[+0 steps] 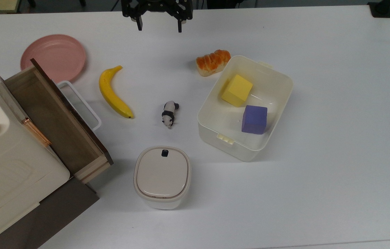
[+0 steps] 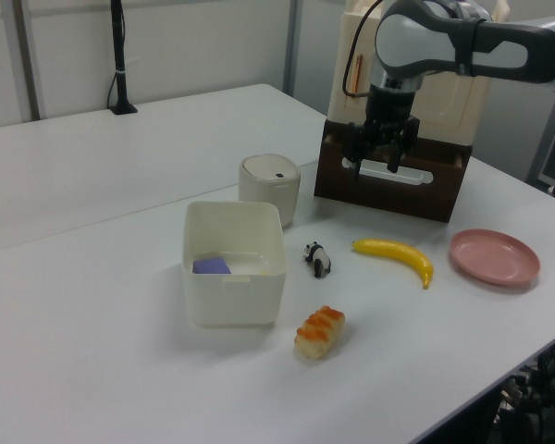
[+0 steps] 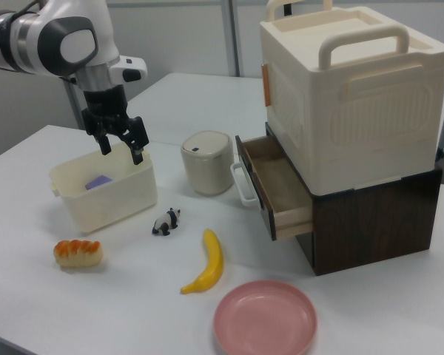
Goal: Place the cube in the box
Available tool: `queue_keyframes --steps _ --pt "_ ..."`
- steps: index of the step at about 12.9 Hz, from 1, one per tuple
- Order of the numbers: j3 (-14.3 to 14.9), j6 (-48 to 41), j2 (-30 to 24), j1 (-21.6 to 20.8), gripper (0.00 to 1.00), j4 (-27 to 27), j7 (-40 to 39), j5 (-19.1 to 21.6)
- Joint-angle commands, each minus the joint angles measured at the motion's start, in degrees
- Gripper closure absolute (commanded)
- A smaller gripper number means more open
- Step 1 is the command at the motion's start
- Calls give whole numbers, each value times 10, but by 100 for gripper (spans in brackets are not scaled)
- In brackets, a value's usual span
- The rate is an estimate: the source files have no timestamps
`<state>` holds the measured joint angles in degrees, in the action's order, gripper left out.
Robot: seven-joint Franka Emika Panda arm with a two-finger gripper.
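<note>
Two foam cubes, one yellow (image 1: 237, 90), one purple-blue (image 1: 254, 119); one cream plastic tub (image 1: 278, 82); one yellow banana (image 1: 113, 93); one pink round plate (image 1: 53, 57).
</note>
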<state>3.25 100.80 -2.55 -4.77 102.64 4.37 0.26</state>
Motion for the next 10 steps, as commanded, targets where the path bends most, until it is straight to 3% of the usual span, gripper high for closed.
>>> queue_keyframes --steps 1,10 --pt "7 30 -12 -9 0 18 -16 11" --pt "7 36 -15 -9 0 17 -12 11"
